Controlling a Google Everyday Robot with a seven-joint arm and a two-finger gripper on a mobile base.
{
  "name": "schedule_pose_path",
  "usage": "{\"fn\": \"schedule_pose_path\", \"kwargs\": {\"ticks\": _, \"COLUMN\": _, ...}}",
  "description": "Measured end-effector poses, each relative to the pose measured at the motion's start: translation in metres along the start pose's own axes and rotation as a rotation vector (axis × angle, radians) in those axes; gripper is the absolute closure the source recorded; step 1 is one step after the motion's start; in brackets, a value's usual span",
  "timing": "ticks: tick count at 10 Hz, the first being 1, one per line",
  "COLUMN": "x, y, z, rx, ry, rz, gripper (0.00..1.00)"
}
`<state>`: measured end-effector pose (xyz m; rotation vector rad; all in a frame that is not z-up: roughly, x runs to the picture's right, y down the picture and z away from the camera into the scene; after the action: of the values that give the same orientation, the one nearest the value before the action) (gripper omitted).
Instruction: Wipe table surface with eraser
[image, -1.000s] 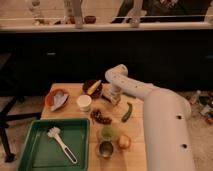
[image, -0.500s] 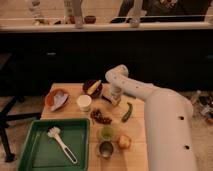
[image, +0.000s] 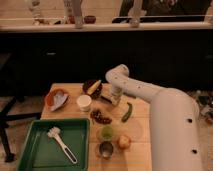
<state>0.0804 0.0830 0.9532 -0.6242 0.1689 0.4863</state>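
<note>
**First:** The robot arm has shifted a little since a moment ago. The white robot arm (image: 165, 107) bends over the right side of the light tan wooden plank table surface (image: 131, 159) much as it did. Its gripper (image: 115, 100) points down at nearly the same spot, behind the middle of the table.

**Second:** We see it the same way. How do we read the claw?

**First:** Its fingers are drawn together. Whether they pinch anything, we cannot tell.

**Second:** And the eraser?

**First:** We take the small dark brown rectangular eraser (image: 106, 99) to be the dark bar lying on the boards just left of the gripper's tip. It sits between the tip and the dark round bowl (image: 92, 88) that holds something yellow. Touching or apart, we cannot say.

**Second:** What crowds that patch?

**First:** Plenty. A white cup (image: 84, 102) stands near the eraser on its left, and further left is an orange bowl (image: 55, 98) with a pale grey thing inside. Toward us from the gripper lie a dark red cluster (image: 100, 117) and a slim green pepper (image: 127, 112), one on either side. Nearer the front edge we find a small green cup (image: 106, 132), a shiny metal cup (image: 105, 149), a yellowish round fruit (image: 124, 142) and a pale flat disc (image: 135, 130).

**Second:** And the left front corner?

**First:** The green plastic tray (image: 35, 150) fills it, with a white long-handled brush (image: 61, 142) lying slantwise inside.
</note>
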Motion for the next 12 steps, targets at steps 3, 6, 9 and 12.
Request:
{"fn": "schedule_pose_path", "kwargs": {"ticks": 3, "x": -0.011, "y": -0.008, "z": 0.022, "rx": -0.021, "ry": 0.046, "rz": -0.064, "gripper": 1.00}}
{"fn": "schedule_pose_path", "kwargs": {"ticks": 6, "x": -0.008, "y": -0.005, "z": 0.019, "rx": -0.027, "ry": 0.048, "rz": -0.067, "gripper": 1.00}}
{"fn": "schedule_pose_path", "kwargs": {"ticks": 9, "x": -0.008, "y": -0.003, "z": 0.018, "rx": -0.031, "ry": 0.053, "rz": -0.069, "gripper": 1.00}}
{"fn": "schedule_pose_path", "kwargs": {"ticks": 12, "x": -0.008, "y": -0.003, "z": 0.018, "rx": -0.031, "ry": 0.053, "rz": -0.069, "gripper": 1.00}}
